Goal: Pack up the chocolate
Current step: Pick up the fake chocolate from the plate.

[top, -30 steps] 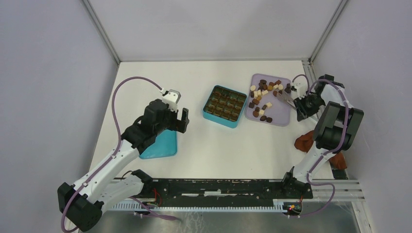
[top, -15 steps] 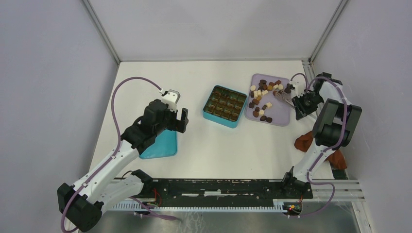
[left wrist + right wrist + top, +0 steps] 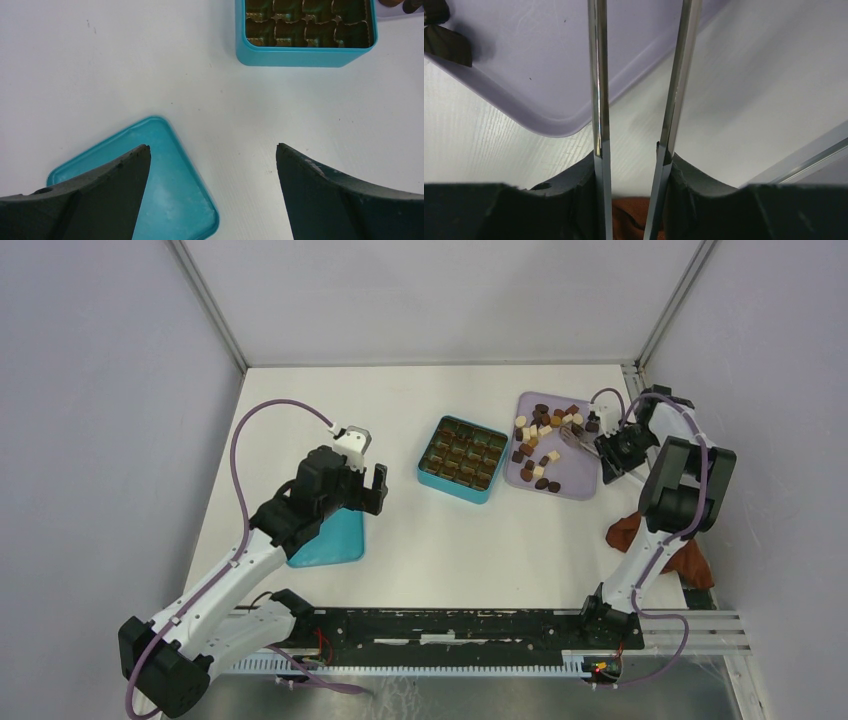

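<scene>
top view / right gripper [image 3: 608, 450]: closed part-way on the handle end of the metal tongs [image 3: 580, 439]. We think the tongs are there because the pieces are too small for the jaws
top view / tong tips: over the far-right part of the lilac tray [image 3: 578, 478], in among the pieces. We can't tell if one is pinched (too small to resolve)
top view / chocolate [image 3: 543, 440]: loose on the tray, with dark, mid-brown and cream pieces mixed
top view / teal box [image 3: 448, 487]: just left of the tray, so the carry is short. We make out no pieces in it
top view / left gripper [image 3: 362, 483]: spread to its widest and holding nothing, well left of the box. We read it as parked clear of the working side
left wrist / lid [image 3: 170, 190]: flat on the table, partly under the left finger. It is off the box, so the cells are open for loading
left wrist / box liner: the near rows show moulded cells, which look empty
right wrist / tongs: two steel arms come up from between the pads with a gap between them, so only a light squeeze, we'd say. The tips are out of frame
right wrist / tray corner: under the arms, with two dark pieces at the far left edge
right wrist / cloth [image 3: 629, 216]: reddish-brown, showing low between the fingers. It is not part of the pack
progress: we judge it early, with the first pick not yet landed
</scene>
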You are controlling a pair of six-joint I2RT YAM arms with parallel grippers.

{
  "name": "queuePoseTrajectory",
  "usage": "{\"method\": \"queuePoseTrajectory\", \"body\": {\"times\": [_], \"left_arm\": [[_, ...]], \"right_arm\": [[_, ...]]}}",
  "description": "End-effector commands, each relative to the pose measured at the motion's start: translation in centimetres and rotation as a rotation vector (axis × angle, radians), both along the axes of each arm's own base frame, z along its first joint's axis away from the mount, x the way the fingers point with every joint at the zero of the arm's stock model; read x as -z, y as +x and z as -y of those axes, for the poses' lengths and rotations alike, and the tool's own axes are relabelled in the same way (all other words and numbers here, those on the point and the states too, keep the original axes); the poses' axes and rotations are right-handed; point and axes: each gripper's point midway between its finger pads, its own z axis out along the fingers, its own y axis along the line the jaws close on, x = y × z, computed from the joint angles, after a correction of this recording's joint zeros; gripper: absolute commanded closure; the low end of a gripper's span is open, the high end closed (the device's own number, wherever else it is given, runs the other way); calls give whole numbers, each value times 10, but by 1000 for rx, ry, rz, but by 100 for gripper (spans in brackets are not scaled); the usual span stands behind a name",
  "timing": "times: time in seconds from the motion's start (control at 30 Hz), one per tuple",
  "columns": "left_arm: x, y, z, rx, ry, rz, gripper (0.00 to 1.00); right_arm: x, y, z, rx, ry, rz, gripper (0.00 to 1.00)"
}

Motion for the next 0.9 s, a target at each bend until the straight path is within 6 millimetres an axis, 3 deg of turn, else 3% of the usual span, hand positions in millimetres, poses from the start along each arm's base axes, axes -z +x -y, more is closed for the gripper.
{"method": "queuePoseTrajectory", "body": {"times": [0.0, 0.4, 0.5, 0.67, 0.87], "left_arm": [[-8, 3, 0, 13, -2, 38, 0], [-8, 3, -1, 11, -2, 39, 0], [-7, 3, -1, 12, 0, 37, 0], [-7, 3, -1, 10, 0, 37, 0], [-7, 4, -2, 9, 3, 36, 0]], "right_arm": [[-10, 19, 4, 15, -30, 39, 57], [-9, 36, -3, 3, -33, 37, 58], [-10, 37, -3, 4, -34, 41, 69], [-18, 33, -5, -3, -32, 59, 100], [-25, 27, -7, -8, -29, 80, 100]]}}
